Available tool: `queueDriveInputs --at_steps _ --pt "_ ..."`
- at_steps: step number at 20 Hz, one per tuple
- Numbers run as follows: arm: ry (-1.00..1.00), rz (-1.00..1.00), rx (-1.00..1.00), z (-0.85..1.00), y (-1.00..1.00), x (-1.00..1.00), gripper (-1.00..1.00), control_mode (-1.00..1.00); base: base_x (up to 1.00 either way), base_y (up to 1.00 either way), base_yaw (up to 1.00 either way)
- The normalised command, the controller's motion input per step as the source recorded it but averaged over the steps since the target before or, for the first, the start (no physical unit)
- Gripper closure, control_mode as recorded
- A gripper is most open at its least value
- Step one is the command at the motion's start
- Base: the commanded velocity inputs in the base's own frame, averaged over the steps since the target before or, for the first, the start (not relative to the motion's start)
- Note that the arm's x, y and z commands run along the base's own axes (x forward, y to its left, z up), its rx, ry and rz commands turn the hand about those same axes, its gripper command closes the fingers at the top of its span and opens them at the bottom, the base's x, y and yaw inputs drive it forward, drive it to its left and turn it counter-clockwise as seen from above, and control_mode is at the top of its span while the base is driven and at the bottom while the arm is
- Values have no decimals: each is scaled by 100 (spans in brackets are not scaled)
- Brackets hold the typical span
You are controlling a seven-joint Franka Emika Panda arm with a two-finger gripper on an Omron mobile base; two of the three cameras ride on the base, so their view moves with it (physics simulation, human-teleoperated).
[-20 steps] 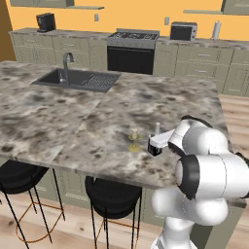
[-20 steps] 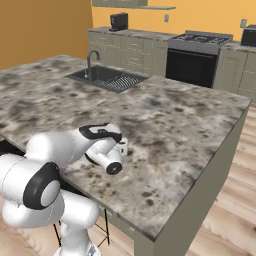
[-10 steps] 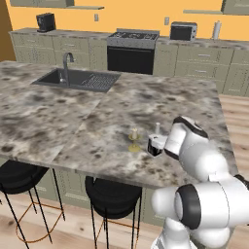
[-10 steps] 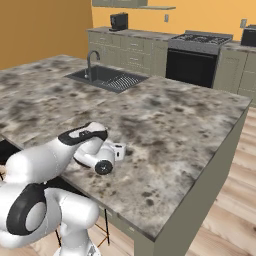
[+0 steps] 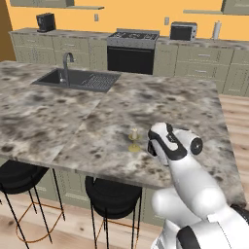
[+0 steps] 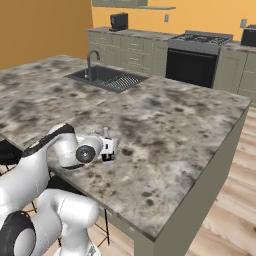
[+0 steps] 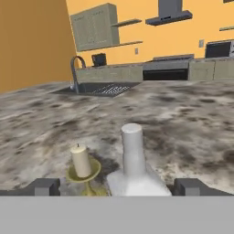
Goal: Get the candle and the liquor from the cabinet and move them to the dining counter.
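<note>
Hand view: tool [image 7: 117,186] spread wide astride liquor [image 7: 134,162], apparently untouching, beside candle [image 7: 82,165].

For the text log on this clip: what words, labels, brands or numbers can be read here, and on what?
None can be read.
The bottle shows neck and shoulder, no label in sight.
The candle is plain.
The stove, toaster and coffee machine are too small to tell.
</note>
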Motion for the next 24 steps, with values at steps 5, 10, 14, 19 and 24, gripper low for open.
queueDriveInputs --at_steps 5,10,14,19,24 --pt "21 -3 0 39 -16 -39 -100 -100 0 0 0" --pt "29 -7 -1 25 -26 -54 -100 -100 0 0 0" --pt "42 -11 -6 12 -19 -51 -100 -100 0 0 0" --pt "42 -7 -5 3 -10 -52 -100 -100 0 0 0" --pt "28 -1 1 -7 -1 -67 -100 -100 0 0 0"
